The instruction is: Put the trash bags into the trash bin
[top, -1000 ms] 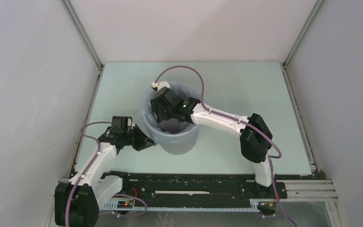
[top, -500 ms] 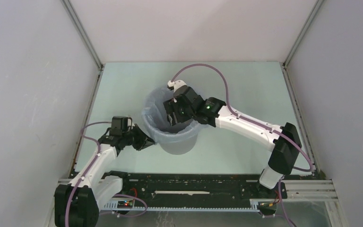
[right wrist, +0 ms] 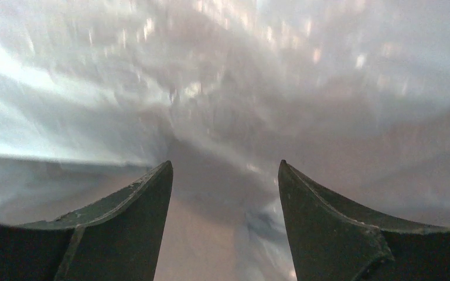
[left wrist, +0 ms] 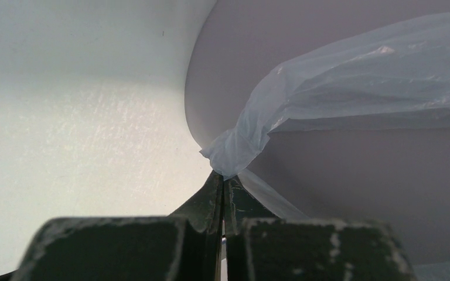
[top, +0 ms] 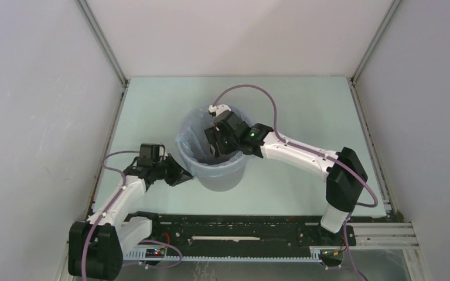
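Currently lining: left pincer clamps the trash bag hem outside the trash bin wall, bag draped over the rim and inside, right pincer gaping empty within; next probably needs film pushed deeper.

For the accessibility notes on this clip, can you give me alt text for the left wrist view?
The left tool, shut, pinches a bunched edge of the pale-blue translucent trash bag beside the grey trash bin. The film spreads up to the right; pale table fills the left.
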Available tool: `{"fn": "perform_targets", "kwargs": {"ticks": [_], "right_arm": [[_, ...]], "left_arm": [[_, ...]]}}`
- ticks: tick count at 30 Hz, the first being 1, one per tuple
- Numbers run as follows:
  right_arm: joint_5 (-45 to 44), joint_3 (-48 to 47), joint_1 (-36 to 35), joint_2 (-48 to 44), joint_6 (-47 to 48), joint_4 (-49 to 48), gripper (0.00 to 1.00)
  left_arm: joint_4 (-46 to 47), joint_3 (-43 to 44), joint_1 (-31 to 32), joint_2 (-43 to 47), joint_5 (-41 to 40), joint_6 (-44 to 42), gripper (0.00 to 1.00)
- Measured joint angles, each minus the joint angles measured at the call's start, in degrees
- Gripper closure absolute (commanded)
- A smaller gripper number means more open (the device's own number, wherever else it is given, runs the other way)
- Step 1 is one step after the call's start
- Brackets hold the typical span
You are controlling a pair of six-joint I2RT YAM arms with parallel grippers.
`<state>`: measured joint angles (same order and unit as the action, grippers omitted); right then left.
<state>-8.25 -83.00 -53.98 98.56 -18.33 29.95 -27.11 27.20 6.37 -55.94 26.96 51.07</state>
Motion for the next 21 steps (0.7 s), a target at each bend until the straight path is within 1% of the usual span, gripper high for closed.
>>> {"fn": "perform_targets", "kwargs": {"ticks": [6,12,17,21], "right_arm": [[0.0,-4.6,0.2,5.1,0.0,-6.7,0.25],[1.4,-14.6,-0.1,12.9,-0.9,-9.6,0.25],[1.3,-14.7,-0.1,13.5,-0.8,-8.8,0.24],[1.4,-10.3,-0.1,10.1,0.3,-8.0,0.23]], "left_arm": [[0.2,0.0,0.0,-1.3,0.0,0.0,0.98],[0.1,0.2,0.0,-2.1,0.0,0.0,0.98],[0.0,0.2,0.0,-2.5,0.0,-0.1,0.98],[0.0,0.2,0.0,-2.5,0.0,-0.1,0.98]]}}
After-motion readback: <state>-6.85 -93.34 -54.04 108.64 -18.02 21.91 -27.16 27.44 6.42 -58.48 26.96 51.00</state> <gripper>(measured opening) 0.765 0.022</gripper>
